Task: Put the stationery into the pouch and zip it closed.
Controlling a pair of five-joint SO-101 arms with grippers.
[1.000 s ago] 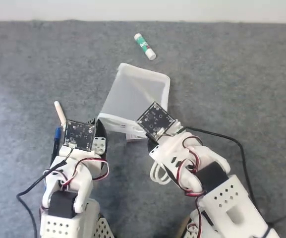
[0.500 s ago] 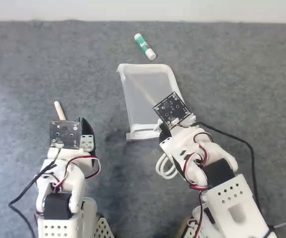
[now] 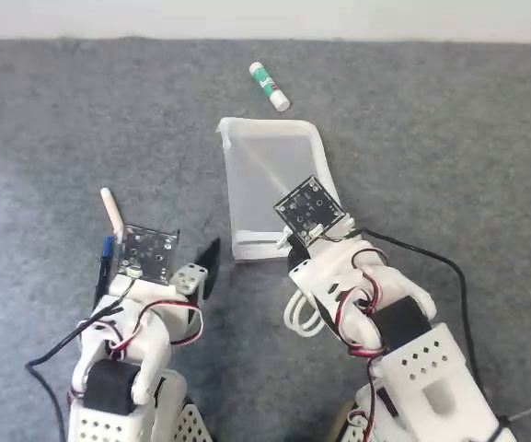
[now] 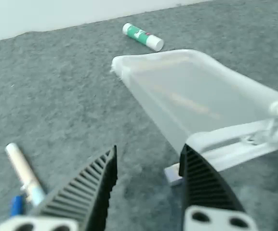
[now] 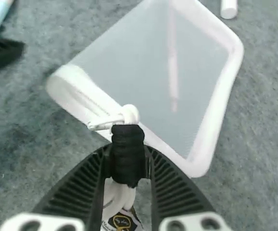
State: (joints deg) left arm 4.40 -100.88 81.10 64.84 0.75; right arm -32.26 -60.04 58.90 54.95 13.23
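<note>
A grey, felt-like table covering (image 3: 449, 138) fills the scene, with a pale strip of wall (image 3: 265, 18) along its far edge. In the middle lies a see-through white pouch (image 3: 274, 189), flat on its side, with a pale pen-shaped thing showing faintly through it. My right gripper (image 5: 126, 144) is at the pouch's near edge, its jaws pressed together on the zipper pull (image 5: 126, 115), where white cord loops stand just ahead of the tips. My left gripper (image 4: 148, 151) hangs just off the pouch's near corner on my left side, jaws spread wide with nothing between them, touching nothing. A green and white glue stick (image 3: 270, 86) lies beyond the pouch's far end, apart from it. A white marker (image 3: 112, 212) and a blue pen (image 3: 106, 267) lie close together well off the pouch's left side, beside my left arm. As I judge it, the main risk is closing the zip too soon: three items are outside, and a pull now would shut them out. Nothing pins the pouch down either, so tugging the pull could drag the whole pouch across the covering instead of moving the slider. My grip is on a small tab and may slip off it.
</note>
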